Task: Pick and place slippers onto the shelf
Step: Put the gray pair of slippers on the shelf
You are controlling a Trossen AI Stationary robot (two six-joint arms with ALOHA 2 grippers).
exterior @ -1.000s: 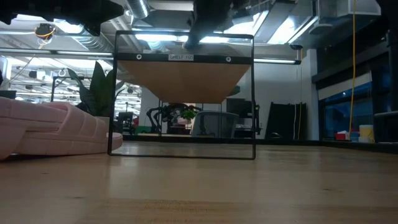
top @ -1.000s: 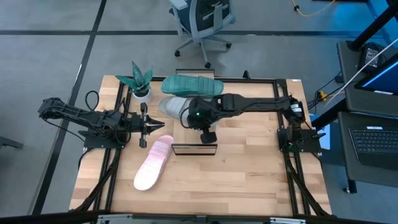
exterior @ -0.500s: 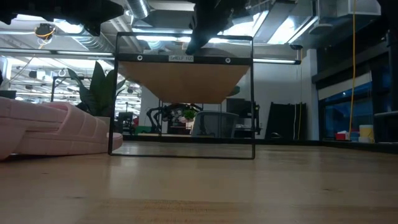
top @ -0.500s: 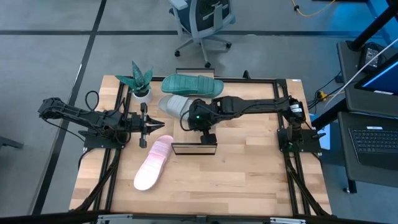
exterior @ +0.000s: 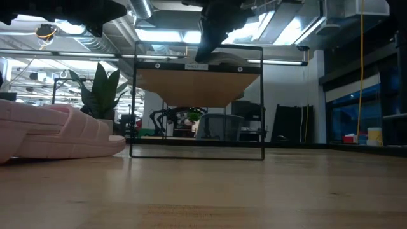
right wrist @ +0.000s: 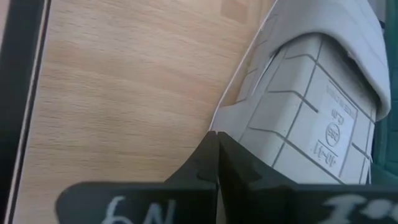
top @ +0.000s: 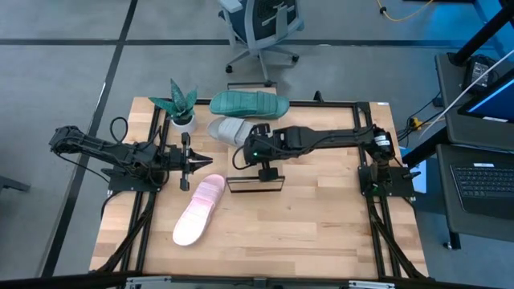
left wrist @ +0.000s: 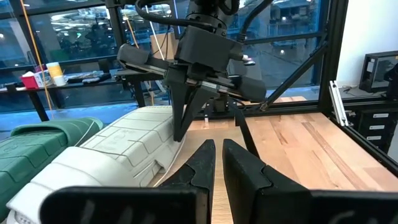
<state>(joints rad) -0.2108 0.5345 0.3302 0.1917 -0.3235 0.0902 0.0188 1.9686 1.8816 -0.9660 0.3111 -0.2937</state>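
- Three slippers show: one teal green slipper (top: 248, 103) at 12 o'clock along the far edge, one light grey slipper (top: 227, 129) touching its near side, and one pale pink slipper (top: 198, 210) well apart at 7 o'clock, lying slantwise on the wood.
- One shelf (top: 255, 183) sits near the table's middle, at 5 o'clock from the grey slipper and just beside the pink one's toe end; the grey and teal slippers lie on it.
- One right gripper (top: 243, 152) reaches in from 3 o'clock and hangs at the grey slipper's near edge; in its wrist view the two fingers (right wrist: 214, 158) are pressed together with no gap, their tips at the slipper's ribbed sole.
- One left gripper (top: 207, 162) waits at 9 o'clock, pointing toward the middle, fingers (left wrist: 202, 163) nearly together with a thin slit between them, holding nothing.
- One small potted plant (top: 180, 106) stands at 11 o'clock, beside the teal slipper's end.
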